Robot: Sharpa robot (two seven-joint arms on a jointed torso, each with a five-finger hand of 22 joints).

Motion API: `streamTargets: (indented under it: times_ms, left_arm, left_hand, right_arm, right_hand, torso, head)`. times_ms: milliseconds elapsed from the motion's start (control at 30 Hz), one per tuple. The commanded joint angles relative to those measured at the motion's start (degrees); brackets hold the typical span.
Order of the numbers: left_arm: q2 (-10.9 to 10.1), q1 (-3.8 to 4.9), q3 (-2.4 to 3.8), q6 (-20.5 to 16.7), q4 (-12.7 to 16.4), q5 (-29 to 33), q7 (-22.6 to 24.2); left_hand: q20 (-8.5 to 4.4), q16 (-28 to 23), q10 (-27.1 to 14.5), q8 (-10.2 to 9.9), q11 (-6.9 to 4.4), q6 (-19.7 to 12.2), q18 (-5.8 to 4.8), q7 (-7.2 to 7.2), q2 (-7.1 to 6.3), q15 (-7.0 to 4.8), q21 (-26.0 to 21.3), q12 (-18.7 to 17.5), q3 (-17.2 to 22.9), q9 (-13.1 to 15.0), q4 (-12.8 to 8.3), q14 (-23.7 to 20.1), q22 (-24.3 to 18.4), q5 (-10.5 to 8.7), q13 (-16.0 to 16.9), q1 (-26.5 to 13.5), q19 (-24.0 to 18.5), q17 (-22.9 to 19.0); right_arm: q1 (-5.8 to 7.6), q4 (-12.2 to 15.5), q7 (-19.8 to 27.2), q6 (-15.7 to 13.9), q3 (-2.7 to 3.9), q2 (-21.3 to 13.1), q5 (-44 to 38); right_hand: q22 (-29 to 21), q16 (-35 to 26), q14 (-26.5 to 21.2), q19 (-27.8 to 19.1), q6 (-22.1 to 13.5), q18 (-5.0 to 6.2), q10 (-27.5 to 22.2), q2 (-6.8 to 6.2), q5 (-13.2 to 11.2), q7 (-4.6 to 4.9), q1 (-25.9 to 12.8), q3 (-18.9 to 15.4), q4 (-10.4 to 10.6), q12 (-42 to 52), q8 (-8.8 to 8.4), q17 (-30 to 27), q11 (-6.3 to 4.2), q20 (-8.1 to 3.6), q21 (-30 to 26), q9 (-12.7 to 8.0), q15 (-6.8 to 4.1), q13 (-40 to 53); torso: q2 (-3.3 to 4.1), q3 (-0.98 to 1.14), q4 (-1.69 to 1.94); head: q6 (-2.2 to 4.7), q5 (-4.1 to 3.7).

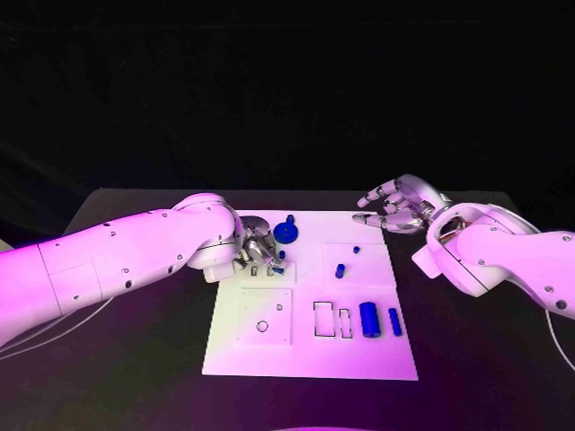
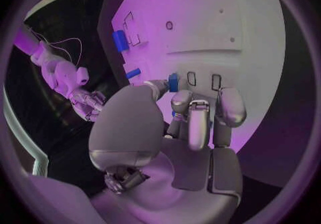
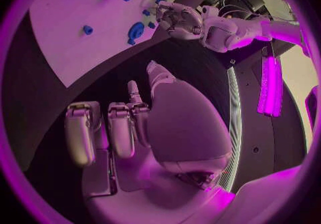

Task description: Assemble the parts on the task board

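Left hand point(image 1: 254, 250) down over the far-left part of the white task board point(image 1: 366, 350), fingers curled in around a small blue part point(image 1: 276, 269) at the board's surface; pinched or merely touched, cannot tell. Same small blue part point(image 2: 173, 82) seen in the left wrist view just beyond the fingertips point(image 2: 179, 98), beside two little oblong slots point(image 2: 203, 79).

Close behind that hand, toward the far edge: a round blue disc part point(image 1: 287, 233) with a short blue peg point(image 1: 290, 218) at its far side, crowding the hand's working spot. Near the board's middle, a small blue pin point(image 1: 340, 269) and a tiny blue dot-sized part point(image 1: 357, 249), well apart from the hand. Toward the near right: a thick blue cylinder point(image 1: 369, 320) lying beside a slimmer blue rod point(image 1: 395, 321), with rectangular cutouts point(image 1: 333, 320) just to their left and a square panel with round holes point(image 1: 264, 316) further left.

Right hand point(image 1: 395, 207) raised off the far-right corner of the board, over the black table point(image 1: 495, 377), fingers loosely curled and apart, holding nothing. In the right wrist view, right hand point(image 3: 127, 128) clear of the board, dark tabletop between them.
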Motion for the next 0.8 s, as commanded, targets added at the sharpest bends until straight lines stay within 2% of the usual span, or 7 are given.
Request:
streamTargets:
  times_ms: [33, 200, 233, 400, 600, 800]
  left_arm:
    - [-0.25, 0.04, 0.04, -2.60, 0.41, 4.25, 0.78]
    - [-0.79, 0.04, 0.05, -2.81, 0.79, 5.23, 0.81]
    - [-0.94, 0.04, 0.05, -2.86, 0.92, 5.30, 0.80]
    - [-1.63, 0.04, 0.04, -3.28, 1.55, 4.54, 0.66]
    - [-2.52, 0.00, -0.09, -4.58, 2.63, 1.21, 0.33]
    - [-3.29, -0.13, -0.53, -6.56, 3.83, -1.93, 0.15]
  left_hand:
    - [-0.45, 0.31, 0.46, 2.47, -0.13, 0.14, -0.27, -0.25, -0.59, -0.45, 0.23, 0.24, 4.99, 6.82, -3.90, 3.03, 0.04, 0.32, 0.14, -0.26, 0.04, 7.30]
    - [-0.50, 0.44, 0.85, 2.74, -0.23, 0.39, -0.34, -0.37, -1.05, -0.53, 0.40, 0.46, 5.97, 7.39, -4.17, 3.22, 0.44, 0.31, 0.46, -0.71, 0.37, 7.74]
    - [-0.53, -0.23, 1.07, 2.82, -0.31, 0.48, -0.40, -0.42, -1.12, -0.58, 0.52, 0.58, 6.39, 7.58, -4.34, 2.47, 0.72, 0.31, 0.68, -0.80, 0.61, 5.68]
    - [-0.62, -0.17, 1.35, 2.96, -0.42, 0.64, -0.45, -0.55, -1.46, -0.73, 0.65, 0.65, 7.26, 8.00, -4.81, 2.65, 0.99, 0.28, 0.77, -1.04, 0.87, 6.01]
    - [-0.77, 0.03, 1.90, 3.09, -0.59, 0.90, -0.61, -0.71, -2.02, -0.90, 0.99, 0.87, 8.33, 8.50, -5.41, 3.00, 1.78, 0.24, 1.14, -1.50, 1.56, 6.68]
    - [-0.84, 0.15, 2.23, 3.14, -0.68, 1.08, -0.67, -0.80, -2.27, -0.99, 1.12, 1.03, 8.70, 8.68, -5.61, 3.19, 2.08, 0.17, 1.41, -1.76, 1.84, 7.07]
  right_arm:
    - [-0.06, -0.04, 0.24, 0.69, 0.01, -0.03, -0.43]
    - [-0.07, -0.02, 0.20, 0.69, 0.01, -0.23, -0.43]
    - [-0.07, -0.02, 0.19, 0.71, 0.01, -0.27, -0.43]
    - [-0.07, -0.04, 0.16, 0.77, 0.01, -0.40, -0.43]
    - [-0.07, -0.05, 0.16, 0.80, 0.00, -0.66, -0.43]
    - [-0.09, -0.21, 0.21, 0.87, -0.01, -0.70, -0.43]
  right_hand:
    - [12.50, -0.34, 5.06, 4.02, 0.27, 0.62, 3.66, 0.10, 0.28, 0.00, -0.12, 0.03, 0.21, -0.14, 0.21, 11.17, 0.14, 0.37, -0.32, 0.07, 0.35, 12.73]
    - [12.50, -0.34, 5.06, 4.02, 0.27, 0.62, 3.66, 0.10, 0.28, 0.00, -0.12, 0.03, 0.21, -0.14, 0.21, 11.17, 0.14, 0.37, -0.32, 0.07, 0.35, 12.73]
    - [12.47, -0.35, 5.05, 4.00, 0.31, 0.63, 3.61, 0.14, 0.31, -0.01, -0.20, 0.04, 0.24, -0.22, 0.25, 11.14, 0.13, 0.36, -0.37, 0.09, 0.34, 12.66]
    - [12.46, -0.36, 5.04, 3.99, 0.32, 0.63, 3.61, 0.15, 0.31, -0.01, -0.21, 0.04, 0.24, -0.22, 0.26, 11.11, 0.13, 0.36, -0.38, 0.09, 0.34, 12.67]
    - [12.46, -0.36, 5.04, 3.99, 0.32, 0.63, 3.61, 0.15, 0.31, -0.01, -0.21, 0.04, 0.24, -0.22, 0.26, 11.11, 0.13, 0.36, -0.38, 0.09, 0.34, 12.67]
    - [12.46, -0.36, 5.04, 3.99, 0.32, 0.63, 3.61, 0.15, 0.31, -0.01, -0.21, 0.04, 0.24, -0.22, 0.26, 11.11, 0.13, 0.36, -0.38, 0.09, 0.34, 12.67]
  torso:
    - [0.00, 0.01, 0.01]
    - [0.01, 0.05, 0.10]
    - [0.01, 0.05, 0.09]
    - [-0.02, 0.07, 0.10]
    - [-0.08, 0.10, 0.21]
    - [-0.09, 0.10, 0.20]
  head:
    - [-0.04, -0.07]
    - [-0.23, 0.02]
    - [-0.26, 0.01]
    - [-0.46, 0.03]
    - [-0.77, 0.07]
    - [-0.86, 0.32]
